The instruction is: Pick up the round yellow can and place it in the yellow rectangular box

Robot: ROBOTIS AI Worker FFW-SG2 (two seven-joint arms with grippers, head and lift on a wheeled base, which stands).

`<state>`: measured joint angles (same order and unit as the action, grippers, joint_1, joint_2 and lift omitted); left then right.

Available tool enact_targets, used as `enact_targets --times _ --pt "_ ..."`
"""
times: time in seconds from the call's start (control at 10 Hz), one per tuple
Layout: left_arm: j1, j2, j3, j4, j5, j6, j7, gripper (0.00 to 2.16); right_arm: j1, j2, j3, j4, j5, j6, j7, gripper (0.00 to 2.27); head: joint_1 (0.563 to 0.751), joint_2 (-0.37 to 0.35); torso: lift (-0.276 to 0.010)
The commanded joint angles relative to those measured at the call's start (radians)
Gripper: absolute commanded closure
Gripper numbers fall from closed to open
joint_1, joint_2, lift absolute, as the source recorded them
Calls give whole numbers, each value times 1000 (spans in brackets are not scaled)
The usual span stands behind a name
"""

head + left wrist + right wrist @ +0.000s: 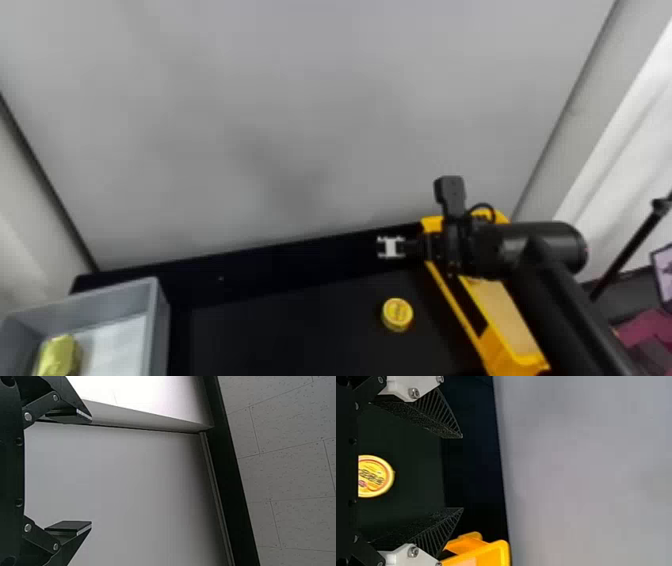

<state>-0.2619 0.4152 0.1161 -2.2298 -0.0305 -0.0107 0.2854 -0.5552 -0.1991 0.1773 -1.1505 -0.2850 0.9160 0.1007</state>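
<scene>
In the head view my right gripper (391, 247) is over the table's far part, beyond the round yellow can (398, 314), which rests on the black table apart from it. The yellow rectangular box (492, 345) stands right of the can, partly covered by my right arm. In the right wrist view my right gripper (462, 473) has its fingers wide apart with nothing gripped. The can (375, 476) lies lower down, its lid partly cut off by the gripper body, and the box (494, 554) shows at the bottom edge. My left gripper (91, 471) is open, facing wall and ceiling.
At the head view's lower left a grey bin (153, 325) holds a gold-coloured package (59, 356) on a white bottom. A grey panel (280, 125) rises behind the black table (280, 330). A dark pole (631, 250) and part of a screen (664, 280) stand at the right.
</scene>
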Motion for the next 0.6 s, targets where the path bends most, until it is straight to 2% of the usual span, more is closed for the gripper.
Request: enact_targets --times 0.0,0.3,0.5 --pt "0 1 1 2 0 -11 0 314 34 -2 13 31 7 -10 10 154 606 -81 0" --pt "1 -7 7 7 1 -21 0 314 41 -3 15 97 27 -14 56 154 606 -81 0" --pt "3 -7 7 9 1 -29 0 314 51 -3 15 132 32 -27 56 154 606 -81 0"
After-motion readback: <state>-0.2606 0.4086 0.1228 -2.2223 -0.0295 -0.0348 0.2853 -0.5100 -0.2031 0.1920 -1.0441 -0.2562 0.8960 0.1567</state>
